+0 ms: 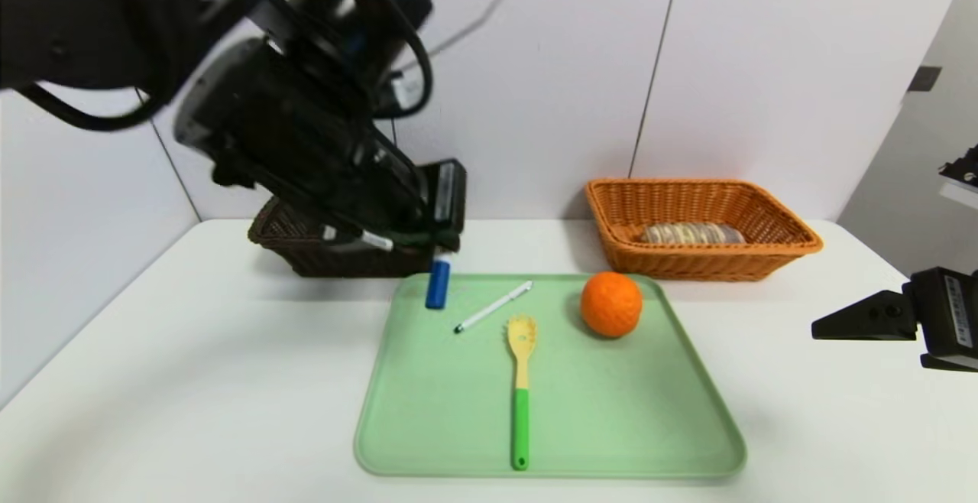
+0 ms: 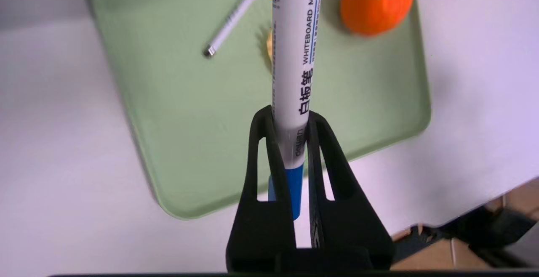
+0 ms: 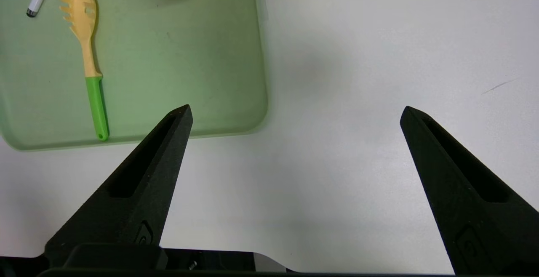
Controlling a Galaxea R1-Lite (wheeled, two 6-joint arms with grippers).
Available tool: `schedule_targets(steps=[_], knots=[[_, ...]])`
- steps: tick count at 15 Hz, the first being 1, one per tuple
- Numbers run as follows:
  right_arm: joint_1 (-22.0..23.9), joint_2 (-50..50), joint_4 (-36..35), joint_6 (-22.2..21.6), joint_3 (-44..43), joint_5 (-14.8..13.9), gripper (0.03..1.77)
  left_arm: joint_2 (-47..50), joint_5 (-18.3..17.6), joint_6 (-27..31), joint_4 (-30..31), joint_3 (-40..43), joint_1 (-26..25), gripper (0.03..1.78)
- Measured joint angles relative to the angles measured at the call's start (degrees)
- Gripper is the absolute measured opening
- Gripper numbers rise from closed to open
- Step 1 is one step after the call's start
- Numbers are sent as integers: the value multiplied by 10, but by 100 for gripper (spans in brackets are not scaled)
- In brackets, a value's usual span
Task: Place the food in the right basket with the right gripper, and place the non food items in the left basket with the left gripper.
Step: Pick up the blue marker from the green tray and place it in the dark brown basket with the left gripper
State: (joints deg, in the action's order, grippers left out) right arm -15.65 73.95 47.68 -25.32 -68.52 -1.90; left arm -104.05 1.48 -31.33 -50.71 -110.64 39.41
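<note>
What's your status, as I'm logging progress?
Left tool shut on marker, above tray. Right tool open, empty, off tray's right side. Orange still unbasketed.

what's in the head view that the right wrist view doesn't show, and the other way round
Only the head view: the dark brown basket, the orange-tan basket with the striped roll in it, and the marker held by the left gripper.

Only the right wrist view: both fingers of the open right gripper in full spread, and a faint scuff on the table.

Both: the green tray, pasta spoon, pen and orange fruit.
</note>
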Motion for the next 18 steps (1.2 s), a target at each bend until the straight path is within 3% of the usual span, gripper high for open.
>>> schedule_targets(steps=[2, 7, 14, 18], knots=[[0, 2, -11, 0, 0, 0, 171, 17, 6, 1, 21, -20, -63, 16], [1, 8, -74, 0, 6, -6, 171, -21, -20, -3, 62, -28, -221, 16], [2, 15, -76, 0, 7, -6, 171, -148, -17, -2, 189, -30, -287, 16], [2, 18, -76, 1, 7, -5, 171, -190, -15, -1, 222, -30, -308, 16]])
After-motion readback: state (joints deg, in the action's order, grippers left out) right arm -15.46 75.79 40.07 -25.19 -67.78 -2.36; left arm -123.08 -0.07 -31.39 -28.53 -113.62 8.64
